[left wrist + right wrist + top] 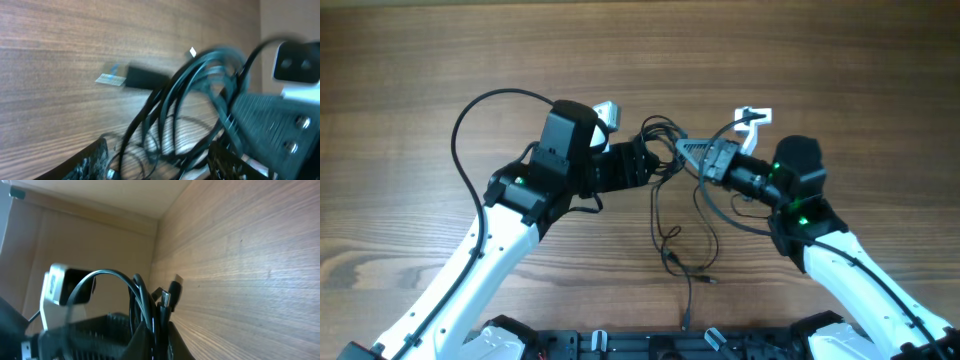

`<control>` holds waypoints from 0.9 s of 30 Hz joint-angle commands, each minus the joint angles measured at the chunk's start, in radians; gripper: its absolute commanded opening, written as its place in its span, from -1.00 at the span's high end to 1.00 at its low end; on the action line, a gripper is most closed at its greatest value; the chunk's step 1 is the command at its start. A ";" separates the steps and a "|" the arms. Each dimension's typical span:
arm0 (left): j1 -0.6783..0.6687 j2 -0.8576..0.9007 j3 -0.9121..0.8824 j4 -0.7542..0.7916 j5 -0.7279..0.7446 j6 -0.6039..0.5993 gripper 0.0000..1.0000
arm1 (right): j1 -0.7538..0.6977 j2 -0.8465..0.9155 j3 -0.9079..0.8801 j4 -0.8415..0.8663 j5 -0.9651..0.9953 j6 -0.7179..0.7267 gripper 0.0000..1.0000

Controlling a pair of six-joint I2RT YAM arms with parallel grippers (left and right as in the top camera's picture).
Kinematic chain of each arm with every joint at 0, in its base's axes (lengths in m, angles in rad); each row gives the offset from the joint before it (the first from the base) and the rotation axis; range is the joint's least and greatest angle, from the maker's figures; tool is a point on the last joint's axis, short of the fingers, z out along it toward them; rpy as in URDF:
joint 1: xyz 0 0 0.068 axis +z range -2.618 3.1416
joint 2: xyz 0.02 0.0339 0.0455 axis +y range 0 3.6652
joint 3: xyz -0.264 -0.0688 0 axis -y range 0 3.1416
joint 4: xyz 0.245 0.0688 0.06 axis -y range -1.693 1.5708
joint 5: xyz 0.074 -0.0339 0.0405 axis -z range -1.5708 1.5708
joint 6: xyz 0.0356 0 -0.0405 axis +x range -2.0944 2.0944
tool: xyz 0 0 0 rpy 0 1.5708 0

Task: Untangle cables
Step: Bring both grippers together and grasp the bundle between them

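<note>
Jaws on the right gripper (692,150) are clamped on the cables (149,312), as I read it; left gripper (642,165) abuts the bundle, closure indeterminate. Both left arm (510,230) and right arm (850,270) angle inward. Loose strands trail across the table (410,60).

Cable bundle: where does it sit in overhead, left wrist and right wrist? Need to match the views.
Overhead: cable bundle at upper centre, with loose strands trailing toward the bottom edge.
Left wrist: blurred loops at centre-right, running down into the lower half.
Right wrist: bottom centre, with one loop arcing up and to the left.
Shared landmark: the wood-grain table, visible behind the bundle in all three views.
</note>
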 commanded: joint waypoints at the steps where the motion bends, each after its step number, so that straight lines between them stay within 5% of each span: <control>1: 0.005 0.009 0.002 0.027 -0.023 -0.035 -0.27 | 0.048 0.011 0.006 0.008 0.096 0.025 0.91; 5: 0.005 0.008 0.002 -0.013 -0.024 -0.034 0.06 | 0.055 0.011 0.006 0.004 0.134 0.023 0.91; 12: 0.091 0.006 0.002 -0.206 -0.191 -0.036 0.13 | 0.055 0.011 0.006 -0.002 0.192 0.022 0.91; 15: 0.171 -0.002 0.002 -0.225 -0.140 -0.086 -0.15 | 0.055 0.011 0.006 -0.003 0.192 0.026 0.91; 21: 0.229 -0.005 0.002 -0.046 0.241 -0.084 -0.60 | 0.055 0.011 0.006 -0.022 0.191 0.043 0.91; 27: 0.196 0.000 0.001 -0.026 0.247 -0.053 -0.69 | 0.055 0.011 0.006 -0.028 0.187 0.068 0.91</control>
